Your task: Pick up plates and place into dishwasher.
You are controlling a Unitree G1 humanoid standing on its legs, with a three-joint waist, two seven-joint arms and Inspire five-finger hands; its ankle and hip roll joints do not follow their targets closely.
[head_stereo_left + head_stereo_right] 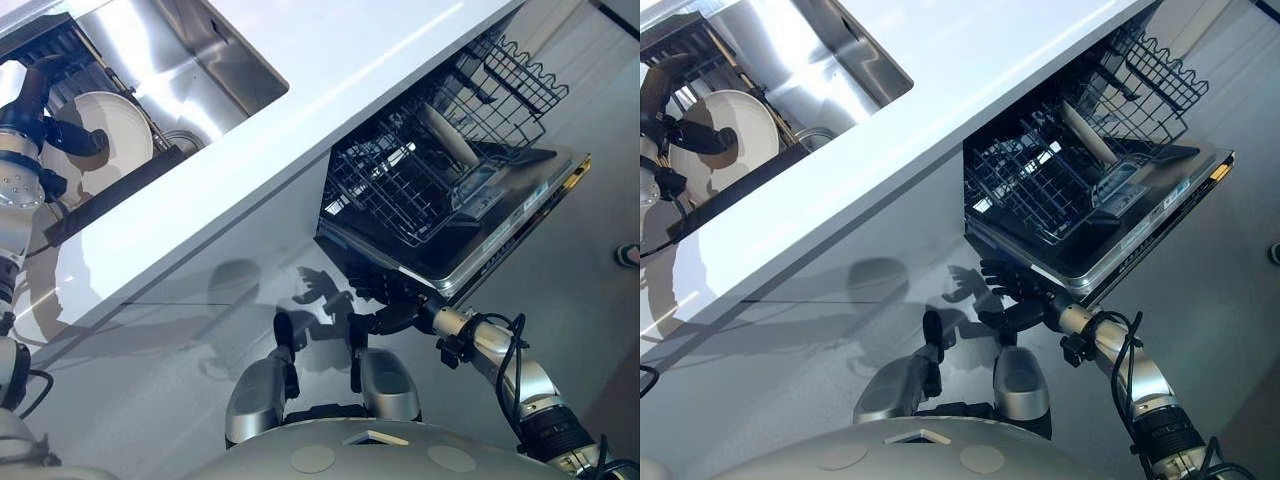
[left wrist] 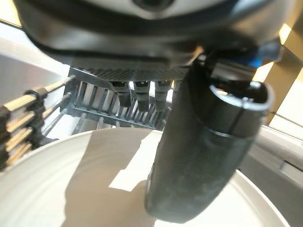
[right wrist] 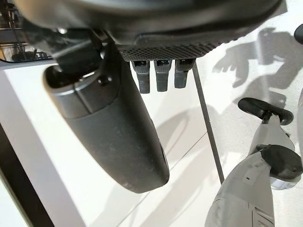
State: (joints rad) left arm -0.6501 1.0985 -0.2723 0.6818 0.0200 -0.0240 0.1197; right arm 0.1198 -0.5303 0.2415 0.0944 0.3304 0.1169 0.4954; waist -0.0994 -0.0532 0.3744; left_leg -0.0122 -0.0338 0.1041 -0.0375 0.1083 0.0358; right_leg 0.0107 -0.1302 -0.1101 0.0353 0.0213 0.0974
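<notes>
At the upper left of the left eye view, the left hand (image 1: 62,135) reaches into the dish rack (image 1: 60,45) beside the steel sink (image 1: 215,60) and over a white plate (image 1: 120,125) that lies nearly flat there. In the left wrist view the thumb lies across the plate's (image 2: 71,189) face while the fingers (image 2: 137,92) stand open beyond its far rim, so the hand is not yet closed on the plate. Wooden pegs of the rack show just beside the plate.

A white tabletop (image 1: 330,70) runs diagonally across the frame from lower left to upper right. Below it at the right, the dishwasher door (image 1: 520,225) hangs open with the black wire dishwasher rack (image 1: 420,170) pulled out over it; a pale dish (image 1: 447,135) already stands tilted in the rack.

The right hand (image 1: 1008,290) hangs at the lower centre, just below the near edge of the door, with its fingers spread loosely and holding nothing. In the right wrist view the fingers (image 3: 161,73) point straight out against the white cabinet front (image 3: 180,118).
</notes>
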